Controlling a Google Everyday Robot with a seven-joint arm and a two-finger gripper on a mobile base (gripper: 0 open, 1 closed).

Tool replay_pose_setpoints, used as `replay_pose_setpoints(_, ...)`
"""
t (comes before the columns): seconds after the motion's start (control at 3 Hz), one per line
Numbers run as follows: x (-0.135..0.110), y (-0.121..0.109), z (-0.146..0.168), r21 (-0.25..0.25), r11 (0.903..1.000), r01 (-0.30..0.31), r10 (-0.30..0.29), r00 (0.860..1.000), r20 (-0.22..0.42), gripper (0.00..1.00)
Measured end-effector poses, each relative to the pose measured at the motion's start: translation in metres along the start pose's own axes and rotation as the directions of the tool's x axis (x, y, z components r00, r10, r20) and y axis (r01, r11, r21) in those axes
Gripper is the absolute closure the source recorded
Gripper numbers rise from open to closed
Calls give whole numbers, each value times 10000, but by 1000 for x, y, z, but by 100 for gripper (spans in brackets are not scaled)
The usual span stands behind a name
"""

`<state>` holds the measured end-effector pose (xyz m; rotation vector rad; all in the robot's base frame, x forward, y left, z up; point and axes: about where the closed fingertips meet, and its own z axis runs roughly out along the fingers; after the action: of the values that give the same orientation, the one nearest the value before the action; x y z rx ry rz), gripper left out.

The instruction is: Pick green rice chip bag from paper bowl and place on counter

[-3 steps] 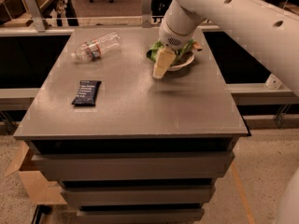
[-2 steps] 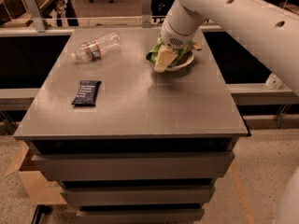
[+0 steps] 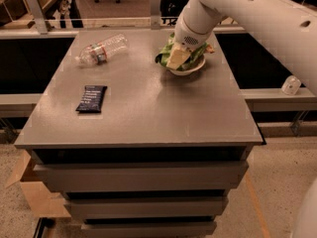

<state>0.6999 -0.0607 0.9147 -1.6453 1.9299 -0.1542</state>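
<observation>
The green rice chip bag lies crumpled in the white paper bowl at the far right of the grey counter, spilling over the bowl's left rim. My gripper, cream-coloured at the end of the white arm, comes down from the upper right and sits right on the bag over the bowl. It hides the middle of the bag and much of the bowl.
A clear plastic bottle lies on its side at the far left of the counter. A flat dark navy snack wrapper lies at mid left. A cardboard box stands on the floor at lower left. A metal rail runs behind the counter.
My gripper has moved only slightly and is still at the bag in the bowl. Bottle and wrapper have not moved.
</observation>
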Motion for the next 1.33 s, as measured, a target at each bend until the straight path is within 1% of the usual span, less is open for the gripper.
replay_pose_setpoints(0.33,-7,-15,-11,380,9989,271,-276,9995,127,100)
replay_pose_setpoints(0.67,-18,-34,-27,954,9934,645,-665,9976,177,100)
replay_pose_setpoints(1.0,-36,-46,-49,1373,9836,1167,-1241,9912,468,100)
replay_pose_setpoints(1.33,-49,-31,-71,981,9780,1842,-1930,9771,898,100)
